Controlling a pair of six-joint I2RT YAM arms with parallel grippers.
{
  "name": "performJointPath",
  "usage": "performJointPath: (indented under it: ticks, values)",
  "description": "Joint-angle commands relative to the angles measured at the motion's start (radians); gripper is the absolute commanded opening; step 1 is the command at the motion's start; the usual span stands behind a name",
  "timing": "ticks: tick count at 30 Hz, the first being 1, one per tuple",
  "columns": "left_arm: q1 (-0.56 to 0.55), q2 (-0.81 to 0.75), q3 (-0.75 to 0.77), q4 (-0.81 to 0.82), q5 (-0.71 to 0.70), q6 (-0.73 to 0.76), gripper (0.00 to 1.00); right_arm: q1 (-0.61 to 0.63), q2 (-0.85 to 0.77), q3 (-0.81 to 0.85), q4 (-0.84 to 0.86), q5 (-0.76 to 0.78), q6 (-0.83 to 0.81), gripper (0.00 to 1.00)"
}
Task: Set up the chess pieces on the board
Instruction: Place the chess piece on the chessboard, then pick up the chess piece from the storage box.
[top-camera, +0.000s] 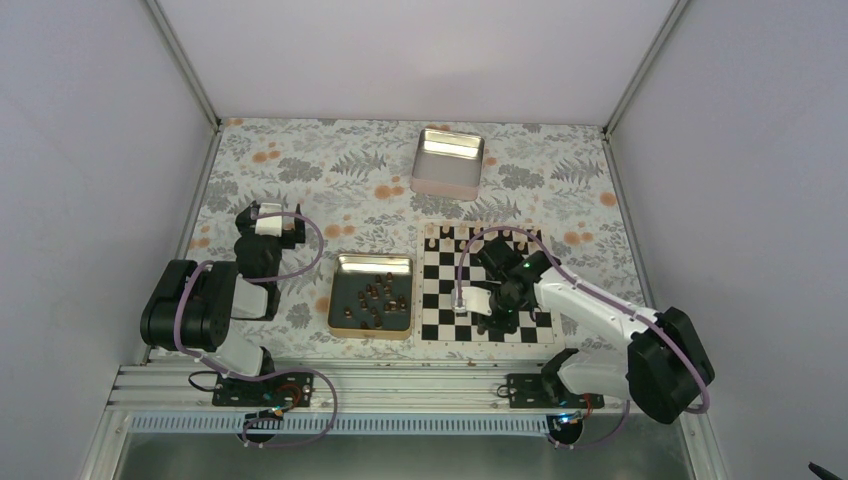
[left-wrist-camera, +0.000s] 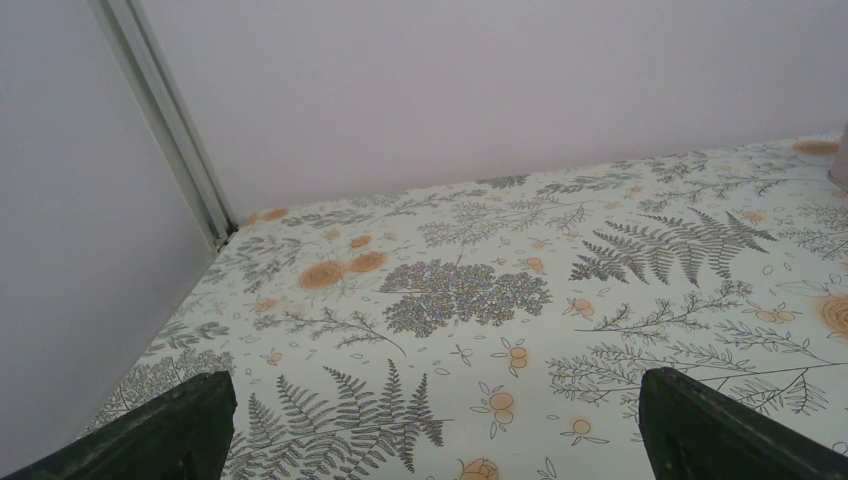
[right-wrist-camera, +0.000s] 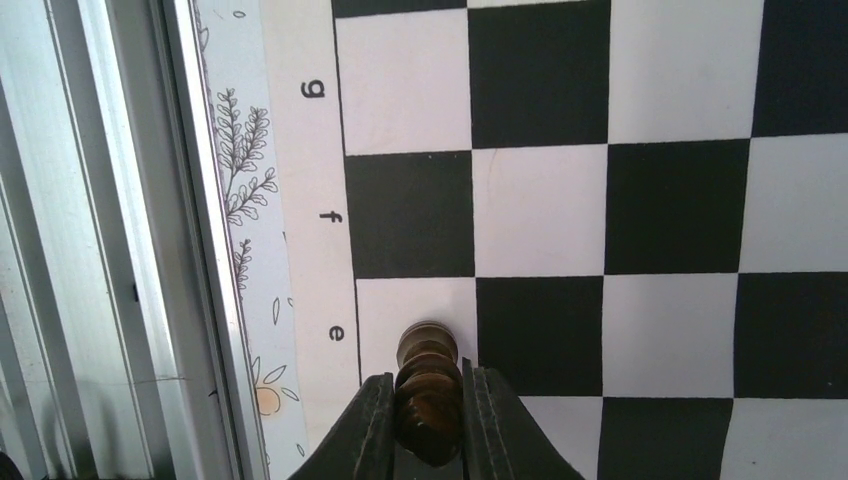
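Clamped between the jaws of the right gripper (right-wrist-camera: 428, 405): one dark chess piece (right-wrist-camera: 428, 375), over the white edge square beside the letter e on the board (right-wrist-camera: 675, 205). Touching that square or just above it: cannot tell. Best lowered straight down, kept upright and centred in the square, clear of the lettered margin. Jaws to be parted only once the foot sits flat, then drawn straight up so as not to tip it. Along the board's far edge, two rows of placed pieces (top-camera: 432, 240), too small to name. Just left of the board, the gold-rimmed tray (top-camera: 370, 257), holding a scatter of loose pieces (top-camera: 375, 298), dark ones, not yet set out. Farther back on the bench (left-wrist-camera: 460, 290), a silver tin (top-camera: 445, 186), nothing visible inside. Well off to the left, the left gripper (left-wrist-camera: 430, 430), jaws wide apart, holding nothing.
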Motion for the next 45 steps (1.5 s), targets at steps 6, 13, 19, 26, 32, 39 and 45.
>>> performJointPath:
  ticks: [6,13,19,26,32,39,45]
  values:
    - [-0.005,0.012,0.005,0.051,0.0,-0.005,1.0,0.013,-0.017,-0.012,0.013,-0.045,-0.019,0.05]
    - [-0.005,0.01,0.004,0.051,0.0,-0.004,1.0,0.014,0.019,-0.02,0.015,-0.043,-0.02,0.07]
    - [-0.004,0.011,0.005,0.05,0.001,-0.004,1.0,0.014,0.032,-0.024,0.016,-0.034,-0.02,0.11]
    - [-0.005,0.012,0.004,0.051,0.001,-0.004,1.0,0.014,0.021,-0.015,0.005,-0.021,-0.023,0.29]
    - [-0.005,0.011,0.004,0.051,0.0,-0.004,1.0,0.015,-0.006,0.001,-0.038,0.004,-0.037,0.38]
    - [-0.005,0.011,0.004,0.051,0.0,-0.004,1.0,0.015,-0.04,0.092,-0.114,0.004,-0.028,0.44]
    - [-0.005,0.011,0.004,0.051,0.0,-0.004,1.0,0.032,0.087,0.364,-0.138,-0.024,0.005,0.45]
